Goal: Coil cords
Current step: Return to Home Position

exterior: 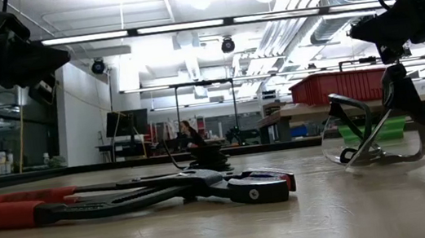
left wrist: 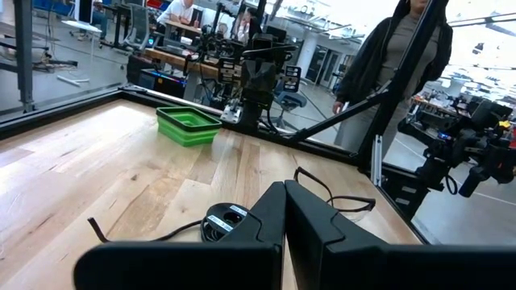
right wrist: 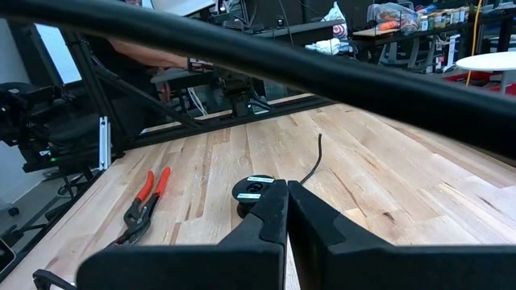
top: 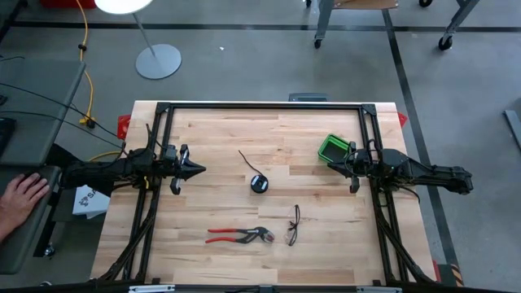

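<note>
The small round black reel (top: 259, 184) lies flat on the table's middle, its thin black cord (top: 247, 159) trailing toward the far edge. It also shows in the left wrist view (left wrist: 225, 221), the right wrist view (right wrist: 252, 192) and the low view (exterior: 205, 158). My left gripper (top: 199, 169) is shut and empty, left of the reel and above the table. My right gripper (top: 332, 163) is shut and empty at the right, beside the green tray.
Red-handled pliers (top: 238, 236) and clear safety glasses (top: 294, 225) lie near the front edge. A green tray (top: 333, 148) sits at the right by my right gripper. A person's hand (top: 20, 197) rests left of the table. A person (left wrist: 395, 64) stands beyond the table's right side.
</note>
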You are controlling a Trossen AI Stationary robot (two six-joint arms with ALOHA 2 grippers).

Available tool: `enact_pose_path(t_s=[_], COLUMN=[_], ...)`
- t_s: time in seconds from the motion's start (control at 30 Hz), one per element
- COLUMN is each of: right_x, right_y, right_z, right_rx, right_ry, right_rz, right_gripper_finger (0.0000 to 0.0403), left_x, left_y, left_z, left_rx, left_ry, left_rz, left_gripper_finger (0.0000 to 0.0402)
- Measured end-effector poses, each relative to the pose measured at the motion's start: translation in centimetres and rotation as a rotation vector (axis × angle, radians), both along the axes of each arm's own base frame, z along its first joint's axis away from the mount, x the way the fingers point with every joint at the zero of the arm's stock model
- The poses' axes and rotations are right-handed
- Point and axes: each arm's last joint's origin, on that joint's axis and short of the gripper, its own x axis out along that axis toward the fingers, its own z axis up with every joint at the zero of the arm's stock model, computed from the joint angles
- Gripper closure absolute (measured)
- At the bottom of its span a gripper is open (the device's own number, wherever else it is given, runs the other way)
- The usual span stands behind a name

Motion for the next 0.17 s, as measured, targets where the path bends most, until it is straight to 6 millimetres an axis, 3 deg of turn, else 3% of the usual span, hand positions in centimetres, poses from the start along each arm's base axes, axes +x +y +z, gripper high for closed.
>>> enact_pose_path(t_s=[0.17], right_x=[0.00], right_y=[0.00], right_z=[0.00], right_rx=[0.000], right_ry=[0.000], right_rz=[0.000], right_gripper_finger=[0.0402], left_x=[0.00], left_y=[0.00], left_z=[0.00], left_rx=[0.000], left_ry=[0.000], left_rz=[0.000], left_gripper_finger=[0.0400])
